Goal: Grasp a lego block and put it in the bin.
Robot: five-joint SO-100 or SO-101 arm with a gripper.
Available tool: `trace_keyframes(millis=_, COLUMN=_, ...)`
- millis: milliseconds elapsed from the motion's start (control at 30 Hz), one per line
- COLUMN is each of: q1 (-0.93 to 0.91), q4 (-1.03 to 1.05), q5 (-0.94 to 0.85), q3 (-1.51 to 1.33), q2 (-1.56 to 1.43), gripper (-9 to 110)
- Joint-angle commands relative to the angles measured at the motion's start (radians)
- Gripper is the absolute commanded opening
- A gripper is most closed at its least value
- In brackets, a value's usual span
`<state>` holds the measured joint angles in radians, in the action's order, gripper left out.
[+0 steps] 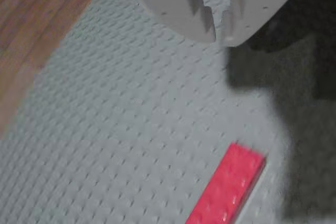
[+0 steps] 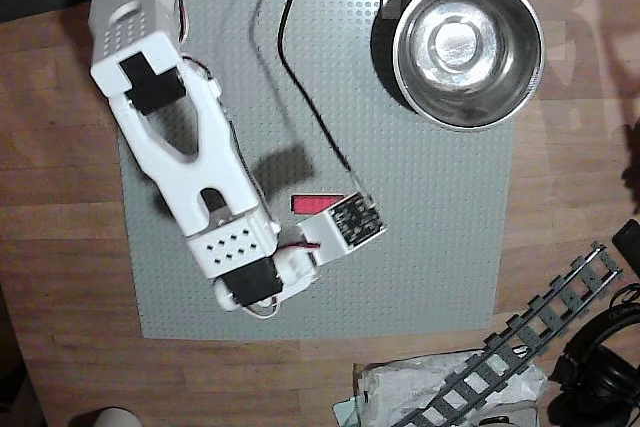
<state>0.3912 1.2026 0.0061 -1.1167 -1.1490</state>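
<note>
Red lego block (image 1: 227,188), apart from gripper (image 1: 223,22)

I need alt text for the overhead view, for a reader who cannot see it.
A white robot arm reaches across a grey studded baseplate, partly covering a small red lego block. An empty shiny steel bowl stands at the baseplate's upper right corner, on a wooden table.

lego block (image 1: 227,190): red, studded. Baseplate (image 2: 440,207): grey, regular stud grid. Bin (image 2: 468,47) at 1 o'clock overhead: shiny silver steel. Arm (image 2: 190,157): white, black panels. Table (image 2: 60,247): brown wood grain. Track (image 2: 520,342) at 5 o'clock: dark grey.
</note>
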Motion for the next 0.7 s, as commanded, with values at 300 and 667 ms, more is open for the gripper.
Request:
trace_keyframes(millis=300, q1=0.058, q4=0.023, q5=0.006, q3=0.14, q2=0.066, gripper=0)
trace_keyframes(millis=667, q1=0.123, q4=0.072, q5=0.051, q3=0.16, q2=0.129, gripper=0)
